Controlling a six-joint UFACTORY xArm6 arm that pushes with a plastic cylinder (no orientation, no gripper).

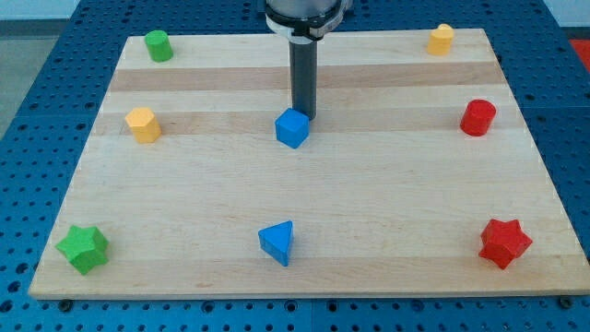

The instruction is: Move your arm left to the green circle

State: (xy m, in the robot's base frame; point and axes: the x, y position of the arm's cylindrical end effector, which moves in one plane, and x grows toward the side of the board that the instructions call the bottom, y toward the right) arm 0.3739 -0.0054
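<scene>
Green circle at bench top-left, tip far right of it, touching blue cube; no hand visible.

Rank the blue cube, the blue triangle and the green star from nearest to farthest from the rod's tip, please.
Measured from my tip:
1. Blue cube, right beside it, just below-left.
2. Blue triangle, toward the view's bottom.
3. Green star, bottom-left corner.
</scene>
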